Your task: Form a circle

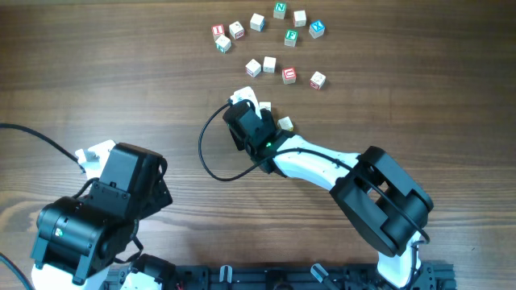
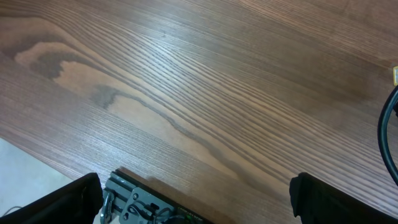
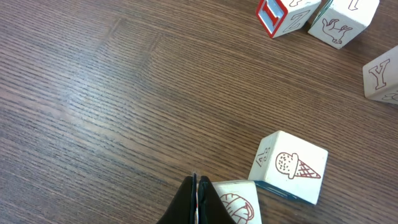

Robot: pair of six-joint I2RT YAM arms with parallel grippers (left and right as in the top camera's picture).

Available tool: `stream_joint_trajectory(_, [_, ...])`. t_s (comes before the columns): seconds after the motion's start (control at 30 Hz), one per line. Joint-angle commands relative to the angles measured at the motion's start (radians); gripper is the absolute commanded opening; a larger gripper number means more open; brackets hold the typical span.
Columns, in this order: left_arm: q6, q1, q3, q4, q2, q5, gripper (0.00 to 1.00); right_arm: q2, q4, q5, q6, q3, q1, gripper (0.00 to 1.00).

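reaching toward the middle of the worktop (image 1: pixel 121 72), the right gripper (image 3: pixel 197 199) has its two dark fingers pressed together with nothing between them. just beside its tip in the right wrist view sits a pale block with a red drawing (image 3: pixel 237 202), and touching that one is an ice-cream block (image 3: pixel 291 167). whether the fingers touch the nearer block cannot be told. the rest of the alphabet cubes (image 1: pixel 268 44) lie scattered loosely near the far edge of the worktop, a little right of its middle; they make no ring, only an uneven cluster with gaps. two more cubes lie close by the right wrist, one of them (image 1: pixel 285 123) at its right side. the left gripper (image 1: pixel 95 151) stands near the front left corner, well apart from every cube, its fingers spread wide over bare wood and empty.
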State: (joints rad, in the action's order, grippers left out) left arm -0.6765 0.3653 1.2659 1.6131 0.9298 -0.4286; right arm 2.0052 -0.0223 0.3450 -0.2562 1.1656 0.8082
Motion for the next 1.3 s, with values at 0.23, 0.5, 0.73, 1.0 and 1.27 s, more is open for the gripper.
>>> stream_joint_trajectory(0.23, [-0.016,-0.006,-0.004,0.0,-0.002,-0.001,1.0,0.019,-0.002,0.02,-0.008,0.008,-0.005,0.05])
stream_joint_trajectory(0.5, [-0.016,-0.006,-0.004,0.0,-0.002,-0.001,1.0,0.018,0.014,-0.104,0.071,0.008,-0.003,0.05])
stream_joint_trajectory(0.73, [-0.016,-0.006,-0.004,0.0,-0.002,-0.001,1.0,0.018,-0.024,-0.095,0.036,0.008,-0.009,0.05])
stream_joint_trajectory(1.0, [-0.016,-0.006,-0.004,0.0,-0.002,-0.001,1.0,0.018,-0.029,-0.08,0.021,0.008,-0.016,0.05])
stream_joint_trajectory(1.27, [-0.016,-0.006,-0.004,0.0,-0.002,-0.001,1.0,0.018,-0.025,-0.072,0.018,0.008,-0.016,0.05])
